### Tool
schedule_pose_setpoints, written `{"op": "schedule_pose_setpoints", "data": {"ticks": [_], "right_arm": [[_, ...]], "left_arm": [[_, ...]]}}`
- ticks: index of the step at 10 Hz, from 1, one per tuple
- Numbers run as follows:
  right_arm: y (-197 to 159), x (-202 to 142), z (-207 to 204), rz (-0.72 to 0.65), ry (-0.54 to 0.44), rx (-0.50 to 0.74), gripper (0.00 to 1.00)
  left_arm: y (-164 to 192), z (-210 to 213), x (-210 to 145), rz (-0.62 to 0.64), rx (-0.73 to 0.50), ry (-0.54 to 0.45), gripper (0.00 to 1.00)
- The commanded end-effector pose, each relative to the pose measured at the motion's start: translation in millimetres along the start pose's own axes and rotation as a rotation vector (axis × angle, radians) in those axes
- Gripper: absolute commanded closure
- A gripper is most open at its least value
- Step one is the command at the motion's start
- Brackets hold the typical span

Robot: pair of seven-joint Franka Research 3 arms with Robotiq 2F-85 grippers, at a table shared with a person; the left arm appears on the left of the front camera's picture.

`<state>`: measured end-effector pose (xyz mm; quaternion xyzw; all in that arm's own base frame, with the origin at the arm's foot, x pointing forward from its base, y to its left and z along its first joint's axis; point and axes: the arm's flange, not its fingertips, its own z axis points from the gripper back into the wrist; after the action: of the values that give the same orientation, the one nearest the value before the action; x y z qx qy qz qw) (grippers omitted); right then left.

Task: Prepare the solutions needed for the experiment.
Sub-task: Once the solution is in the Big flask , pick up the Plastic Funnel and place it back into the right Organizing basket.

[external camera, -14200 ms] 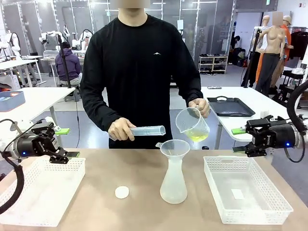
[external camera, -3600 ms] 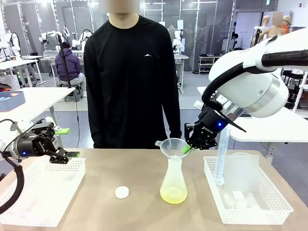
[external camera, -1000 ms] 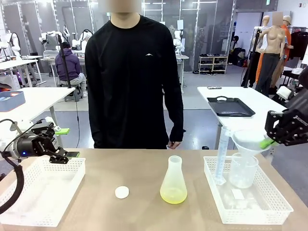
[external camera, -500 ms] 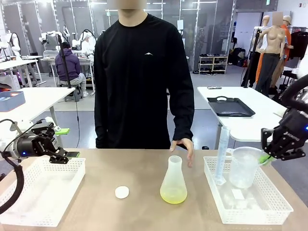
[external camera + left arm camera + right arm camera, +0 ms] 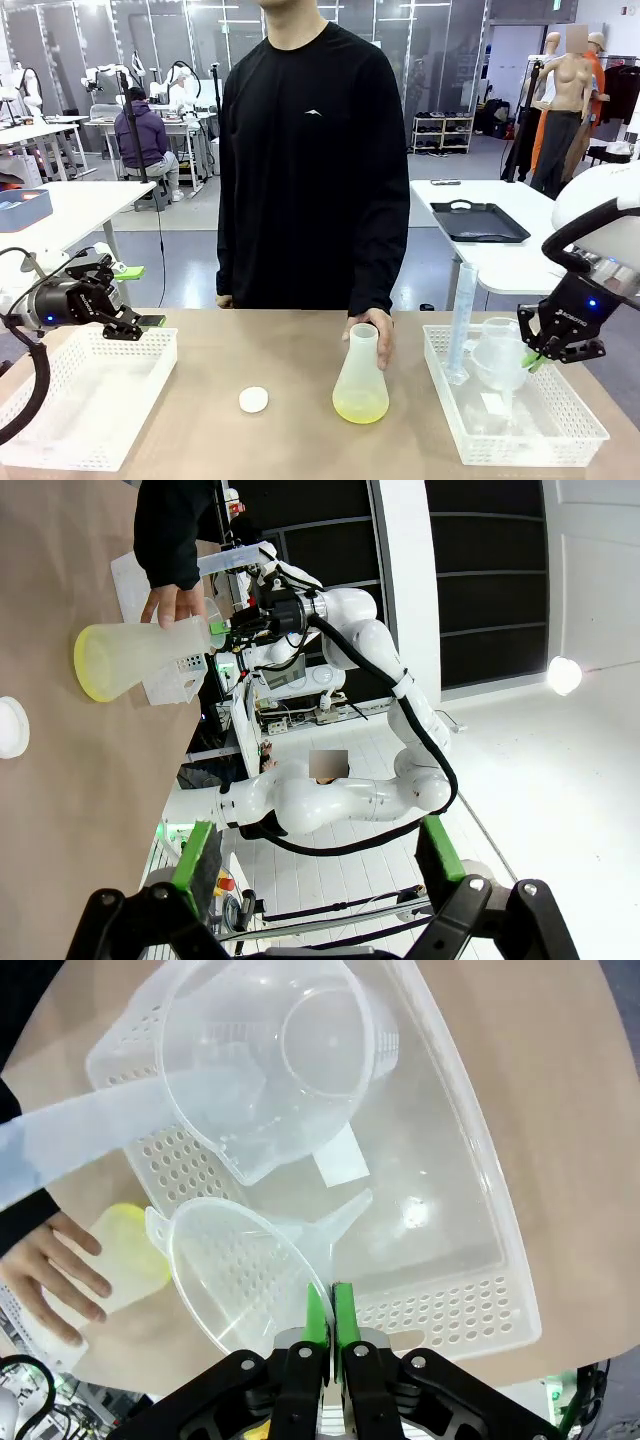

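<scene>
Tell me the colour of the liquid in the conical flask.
Pale yellow-green liquid, clearest in the front view.

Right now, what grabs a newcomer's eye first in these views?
The frosted plastic conical flask at table centre, pale yellow-green liquid pooled in its base, with the person's hand at its neck. At the right, the right gripper is shut on the rim of a clear plastic funnel, over the white perforated basket.

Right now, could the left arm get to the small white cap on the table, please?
Probably yes: its fingers stand open over the white basket, and the cap lies alone on bare table beside it; the person's hand is at the flask.
</scene>
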<state>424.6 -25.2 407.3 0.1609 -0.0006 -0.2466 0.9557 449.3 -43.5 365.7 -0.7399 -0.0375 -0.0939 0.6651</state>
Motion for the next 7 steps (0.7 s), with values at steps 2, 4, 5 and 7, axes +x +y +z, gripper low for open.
{"op": "schedule_pose_setpoints", "data": {"ticks": [2, 4, 5, 7], "right_arm": [[6.8, -8.3, -10.4, -0.032, 0.023, -0.034, 0.86], [9.5, -12.3, -7.5, -0.017, 0.006, -0.054, 0.66], [12.2, -13.2, -5.9, -0.007, -0.001, -0.056, 0.57], [17.1, -16.5, -3.9, 0.007, -0.017, -0.055, 0.37]], "left_arm": [[-0.4, -0.5, -0.4, -0.002, 0.0, 0.001, 0.0], [-0.4, -0.5, -0.4, -0.002, 0.0, 0.001, 0.0], [-0.4, -0.5, -0.4, -0.002, 0.0, 0.001, 0.0], [-0.4, -0.5, -0.4, -0.002, 0.0, 0.001, 0.0]]}}
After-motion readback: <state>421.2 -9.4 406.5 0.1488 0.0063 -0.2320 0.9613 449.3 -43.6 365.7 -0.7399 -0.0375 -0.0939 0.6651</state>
